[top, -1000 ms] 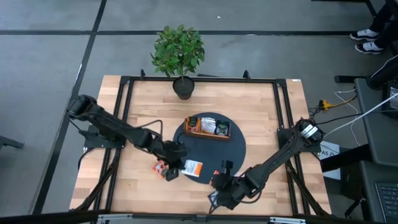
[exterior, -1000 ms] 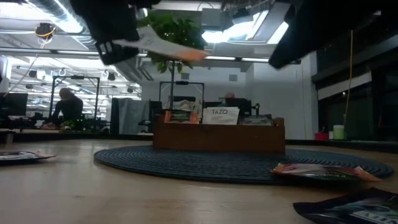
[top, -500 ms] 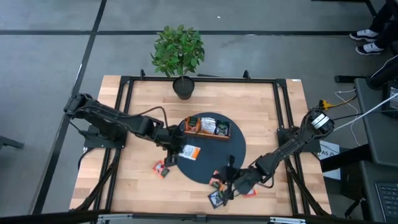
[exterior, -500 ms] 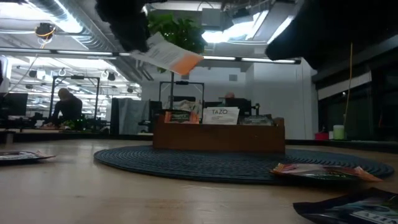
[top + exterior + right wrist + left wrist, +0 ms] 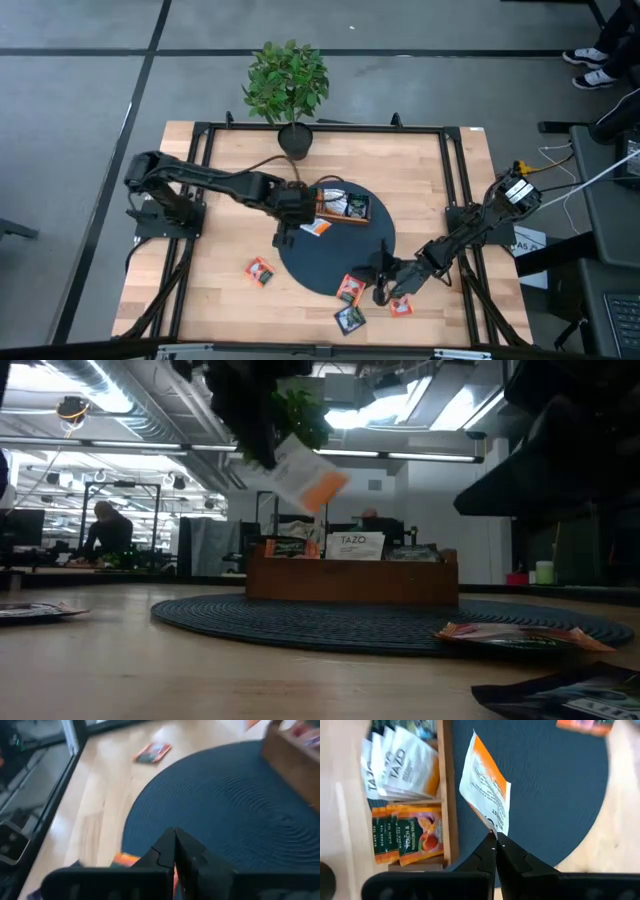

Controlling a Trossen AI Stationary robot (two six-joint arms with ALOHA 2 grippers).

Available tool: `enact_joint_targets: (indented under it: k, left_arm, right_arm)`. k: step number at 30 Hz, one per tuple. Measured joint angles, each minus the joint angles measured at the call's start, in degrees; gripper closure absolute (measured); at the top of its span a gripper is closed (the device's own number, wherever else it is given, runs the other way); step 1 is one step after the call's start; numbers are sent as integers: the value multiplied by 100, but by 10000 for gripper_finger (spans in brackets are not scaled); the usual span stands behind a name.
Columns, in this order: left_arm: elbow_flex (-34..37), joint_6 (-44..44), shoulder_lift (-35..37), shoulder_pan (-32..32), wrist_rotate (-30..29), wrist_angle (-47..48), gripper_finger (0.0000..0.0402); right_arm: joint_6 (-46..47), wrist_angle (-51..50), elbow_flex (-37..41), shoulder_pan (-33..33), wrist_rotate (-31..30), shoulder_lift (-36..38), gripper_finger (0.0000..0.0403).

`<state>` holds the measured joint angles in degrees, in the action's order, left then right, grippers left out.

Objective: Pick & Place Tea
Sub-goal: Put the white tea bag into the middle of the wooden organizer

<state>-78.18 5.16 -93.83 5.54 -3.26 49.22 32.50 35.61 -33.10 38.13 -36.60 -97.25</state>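
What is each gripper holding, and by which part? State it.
The left gripper pinches a white-and-orange tea sachet by one corner, beside the wooden tray. The right gripper is shut on nothing visible.

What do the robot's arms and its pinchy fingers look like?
Both arms are dark, almost black, built from long jointed tubes. The left arm has a thin cable looping alongside it. The right arm carries a pale round part near its base. Each gripper ends in two slim, black, pointed fingers.
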Motion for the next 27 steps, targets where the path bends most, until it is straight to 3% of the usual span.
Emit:
enact_joint_targets:
  k: [4, 13, 20, 27]
  left_arm:
    - [-617, 455, -586, -87, -46, 530, 399]
    - [-1867, 1566, -1447, -83, -769, 1319, 399]
    - [-2402, 2338, -1681, -211, -1162, 1369, 399]
    - [-2729, 2407, -1959, -450, -1038, 1601, 399]
  right_arm:
    - [-269, 699, 241, -2, -180, 2, 392]
    - [-323, 839, 77, -42, 69, 0, 392]
    - [-585, 809, 48, -42, 121, -4, 391]
    - [-1008, 689, 50, -44, 129, -4, 391]
